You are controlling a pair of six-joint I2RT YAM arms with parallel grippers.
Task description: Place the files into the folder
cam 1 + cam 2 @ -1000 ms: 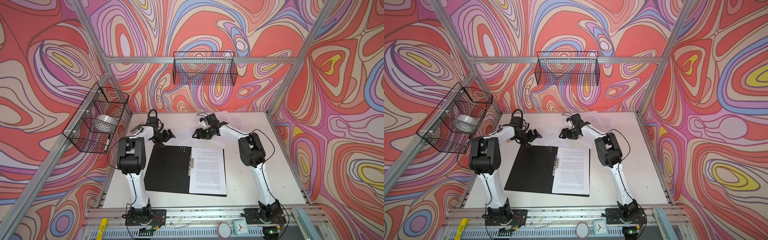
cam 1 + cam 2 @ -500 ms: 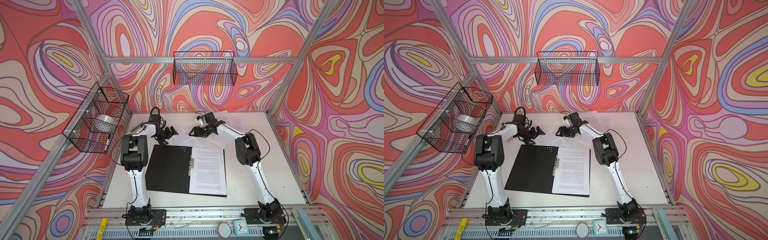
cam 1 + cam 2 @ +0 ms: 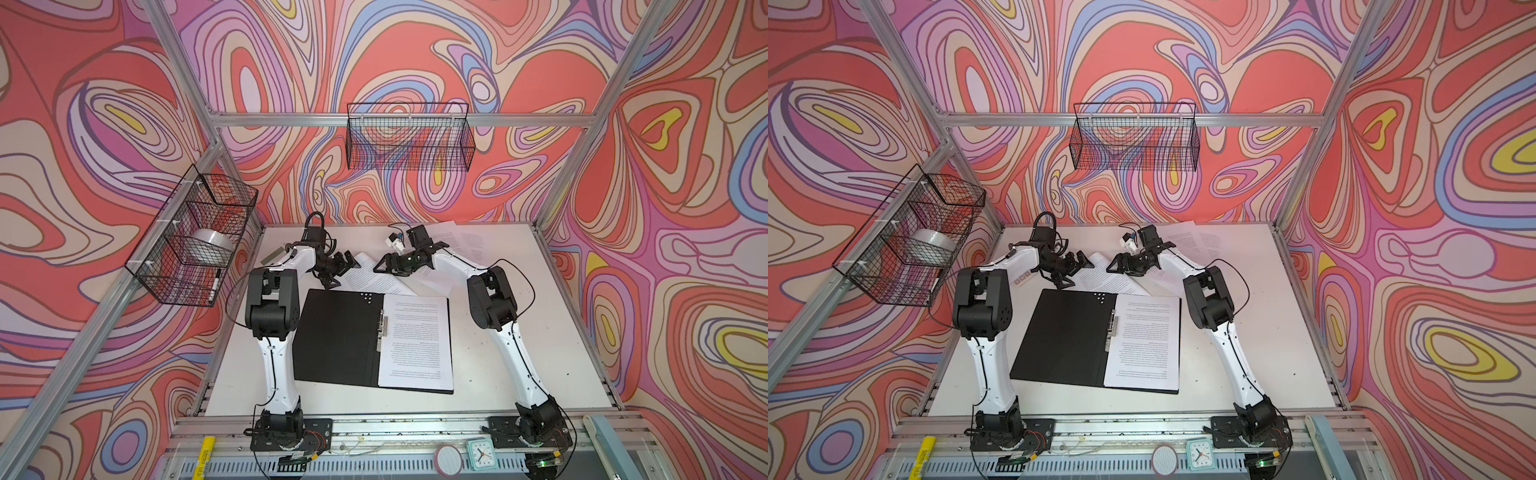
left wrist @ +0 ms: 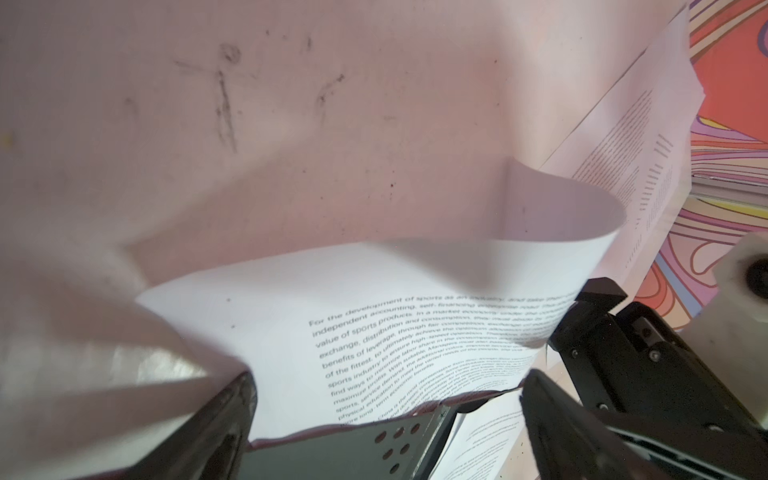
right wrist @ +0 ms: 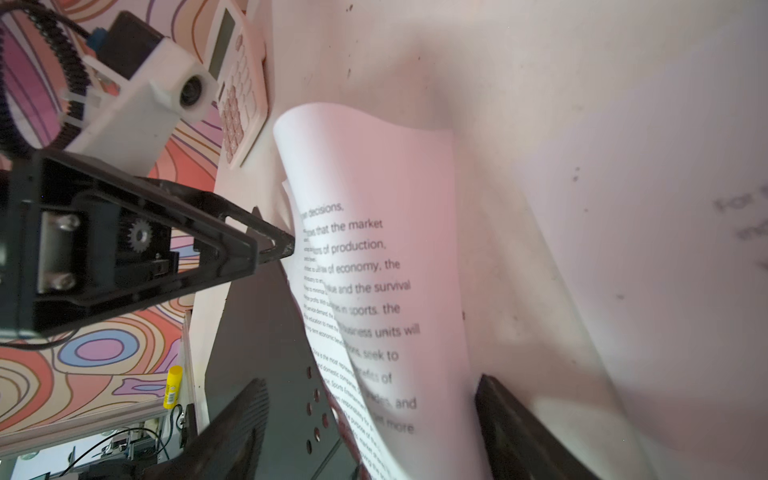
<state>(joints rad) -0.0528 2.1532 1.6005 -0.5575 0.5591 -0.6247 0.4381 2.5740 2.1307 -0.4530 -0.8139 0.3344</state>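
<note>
The folder (image 3: pixel 336 332) (image 3: pixel 1063 332) lies open at the table's middle, black inside up, with a metal clip (image 3: pixel 382 328) on its spine. One printed sheet (image 3: pixel 415 340) rests on its right half. Behind the folder a loose sheet of the files (image 3: pixel 374 278) (image 4: pixel 374 311) (image 5: pixel 374 187) lies curled, its edge lifted. My left gripper (image 3: pixel 345 272) (image 4: pixel 388 376) is open at the sheet's left end. My right gripper (image 3: pixel 380 266) (image 5: pixel 370 380) is open at its right side. Neither pinches the paper. More files (image 3: pixel 461 241) lie at the back right.
A white-and-pink calculator (image 3: pixel 1022 279) (image 5: pixel 239 83) sits behind my left arm. Wire baskets hang on the back wall (image 3: pixel 409 137) and the left wall (image 3: pixel 195 237), the left one holding a tape roll. A small clock (image 3: pixel 481 453) stands on the front rail.
Both grippers have drawn closer together over the loose sheet behind the folder. The right jaws have widened a little.
</note>
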